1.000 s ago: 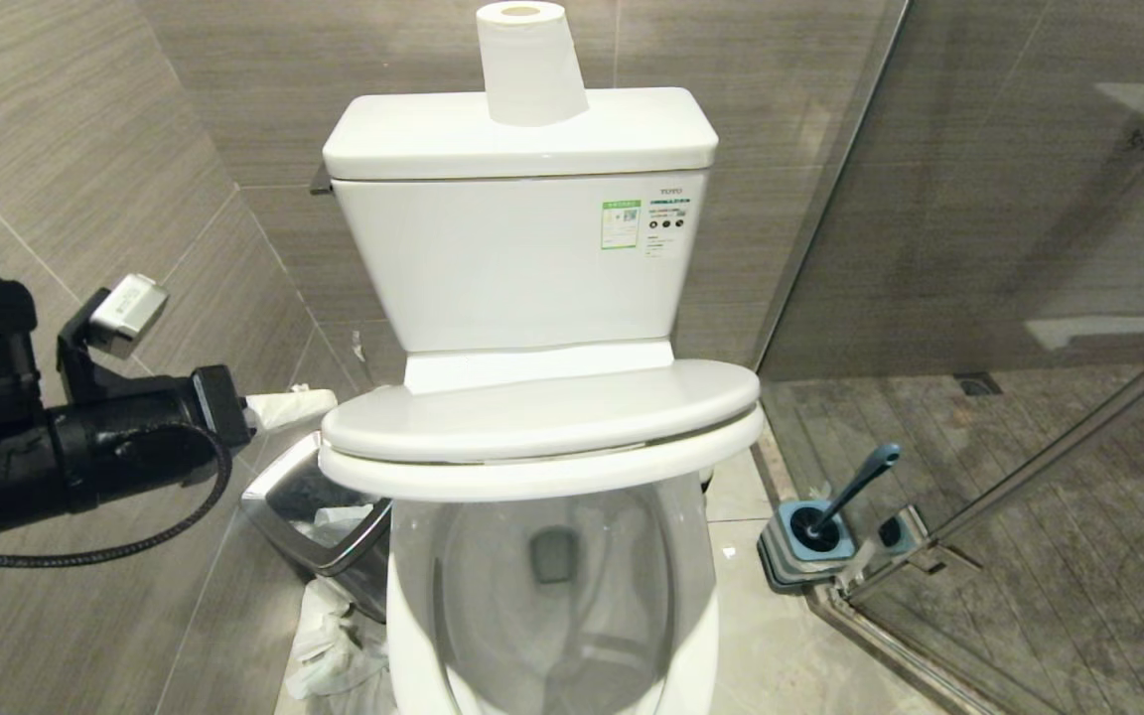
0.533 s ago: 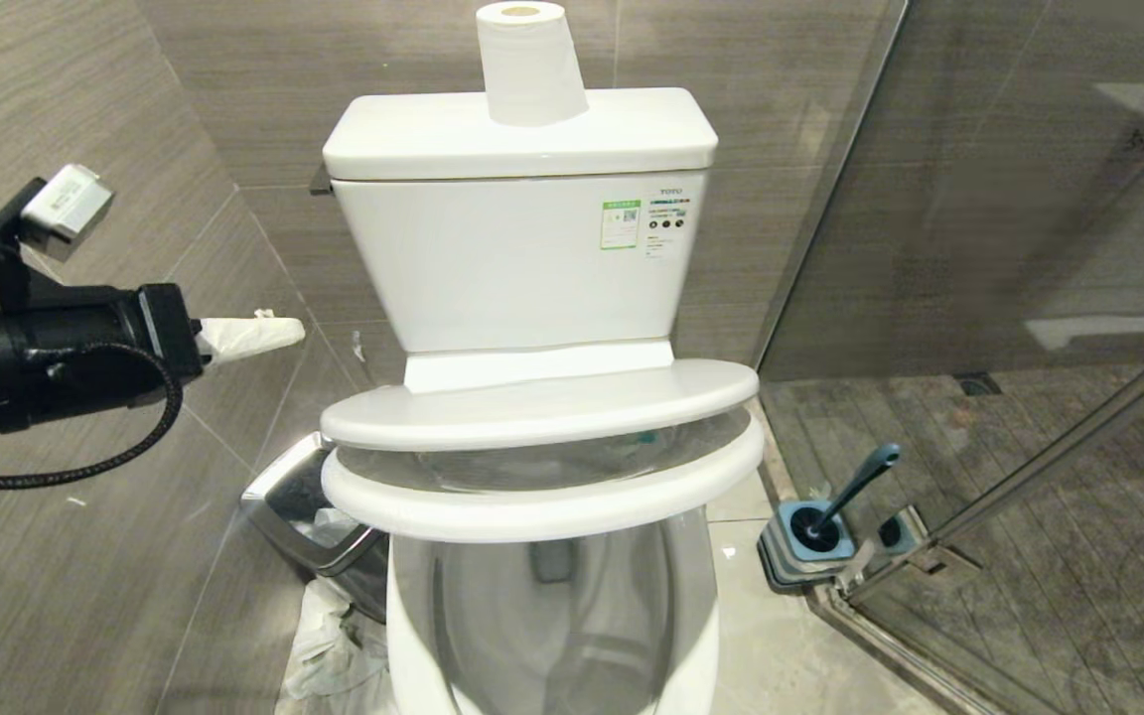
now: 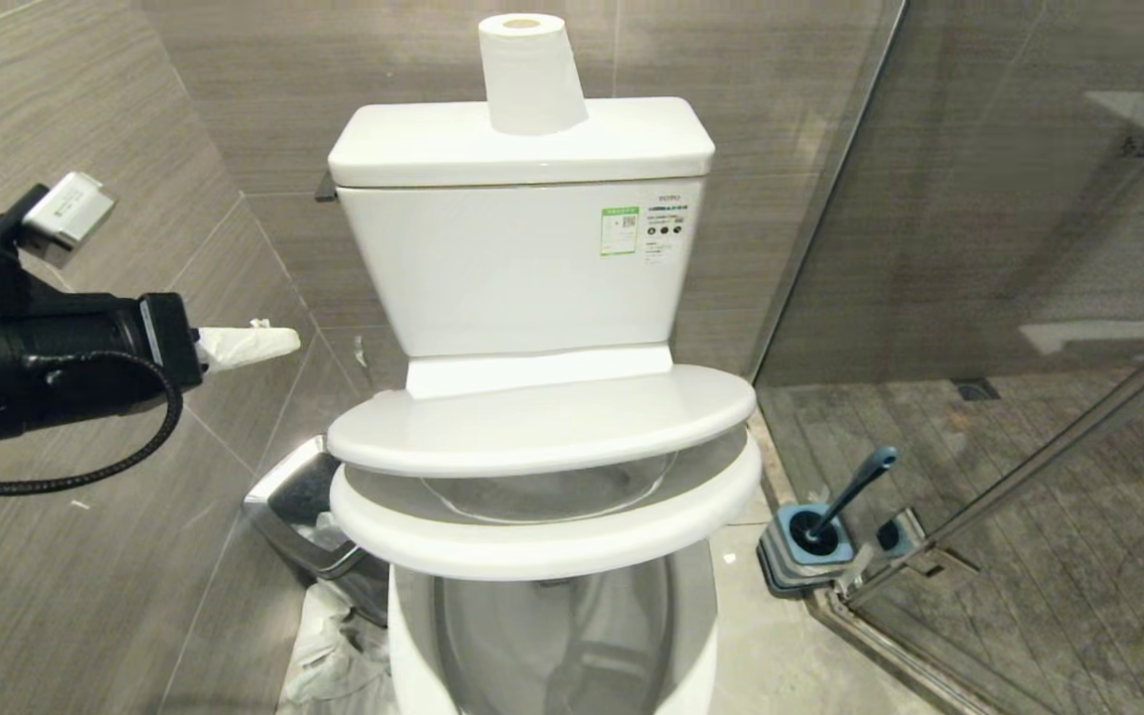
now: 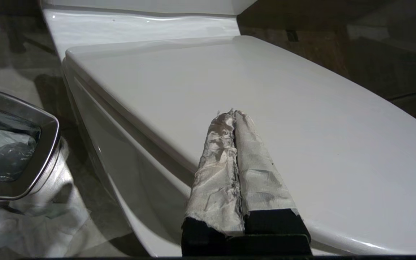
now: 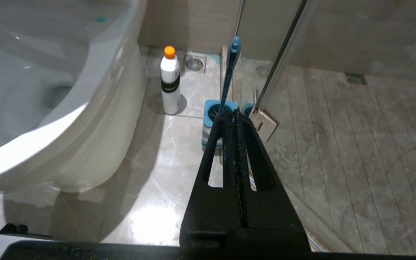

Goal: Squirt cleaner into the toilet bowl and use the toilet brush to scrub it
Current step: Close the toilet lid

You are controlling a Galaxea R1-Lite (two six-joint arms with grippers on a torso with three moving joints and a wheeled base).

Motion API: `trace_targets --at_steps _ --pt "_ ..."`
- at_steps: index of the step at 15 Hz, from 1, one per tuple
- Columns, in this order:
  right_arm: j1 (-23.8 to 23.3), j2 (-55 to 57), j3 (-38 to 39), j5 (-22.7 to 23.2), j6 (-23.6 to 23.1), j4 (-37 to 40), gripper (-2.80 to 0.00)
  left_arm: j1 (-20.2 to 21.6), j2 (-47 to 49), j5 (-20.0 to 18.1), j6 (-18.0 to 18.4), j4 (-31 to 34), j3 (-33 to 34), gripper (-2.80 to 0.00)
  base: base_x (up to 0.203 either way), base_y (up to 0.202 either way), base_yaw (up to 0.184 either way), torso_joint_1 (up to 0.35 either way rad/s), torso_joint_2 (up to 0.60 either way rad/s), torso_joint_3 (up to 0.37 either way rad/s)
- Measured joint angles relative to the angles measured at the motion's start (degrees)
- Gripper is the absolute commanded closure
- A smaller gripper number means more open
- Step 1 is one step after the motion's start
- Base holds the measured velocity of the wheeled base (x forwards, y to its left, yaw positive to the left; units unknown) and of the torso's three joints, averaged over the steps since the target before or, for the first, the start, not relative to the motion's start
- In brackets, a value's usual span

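left claw pinched shut, empty, hanging at frame left beside the toilet; seat and lid half down over the toilet bowl; right claw shut too, near the toilet brush.

Dim, warm bathroom light from above leaves bright glare on the glossy toilet lid and a hot white reflection on the wet floor tiles, while corners sink into soft, murky shadow.

The half-lowered seat and lid hide much of the bowl, whose front runs off the head view's lower edge, and the brush head sits unseen inside its holder.
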Motion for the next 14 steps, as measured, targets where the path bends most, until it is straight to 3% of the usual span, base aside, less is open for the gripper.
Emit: trace_targets --at_steps 7,11,13,14 --pt "0.00 0.00 0.00 -0.02 0.02 -0.02 0.00 -0.04 -0.04 -0.05 1.38 1.61 -0.21 0.00 0.000 0.000 0.000 0.002 0.00 0.153" --pt "0.00 0.00 0.00 -0.02 0.03 0.00 0.00 -1.05 2.13 -0.95 2.86 12.05 -6.11 0.00 0.000 0.000 0.000 0.000 0.00 0.007" --pt "0.00 0.00 0.00 -0.02 0.00 0.02 0.00 -2.34 4.10 -2.87 7.59 17.99 -10.44 0.00 0.000 0.000 0.000 0.000 0.00 0.000" --pt "0.00 0.00 0.00 -0.02 0.00 0.02 0.00 -2.85 5.36 -4.73 12.30 19.49 -12.08 0.00 0.000 0.000 0.000 0.000 0.00 0.000"
